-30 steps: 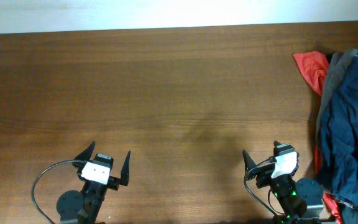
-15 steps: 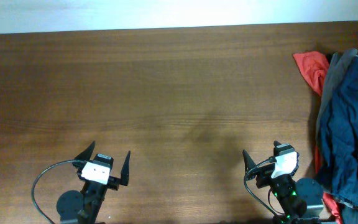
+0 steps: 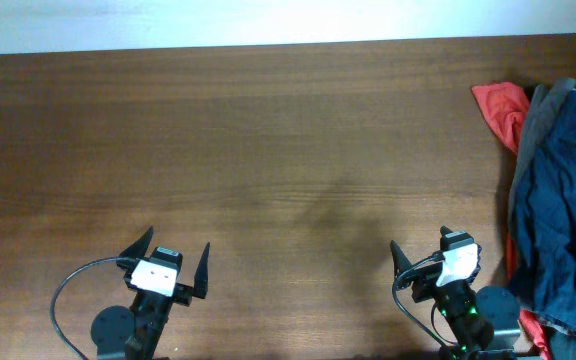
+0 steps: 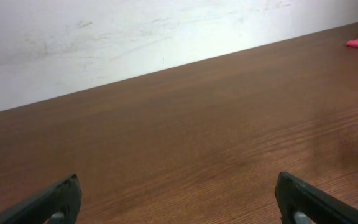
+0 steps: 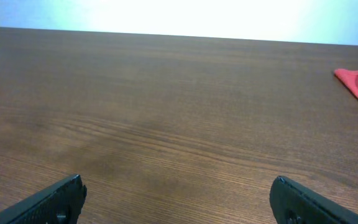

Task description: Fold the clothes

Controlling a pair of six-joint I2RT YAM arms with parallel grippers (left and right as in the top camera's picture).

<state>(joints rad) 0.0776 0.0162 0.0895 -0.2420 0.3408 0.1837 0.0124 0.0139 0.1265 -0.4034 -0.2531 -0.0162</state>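
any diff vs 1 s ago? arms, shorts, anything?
Nothing visibly changed. The left end effector and right end effector are open and empty, at the bottom of the overhead view as before. The shorts lie heaped at the table's right edge with the red cloth and grey garment, same shape and place.

The shorts [image 3: 558,200] lie heaped at the right edge of the table [image 3: 288,150]. A cloth [image 3: 503,105] pokes out from under them at the far left, with another garment [image 3: 540,115] between the two. The left gripper [image 3: 177,242] and right gripper [image 3: 420,242] sit at the near edge, well apart, the right one near the shorts
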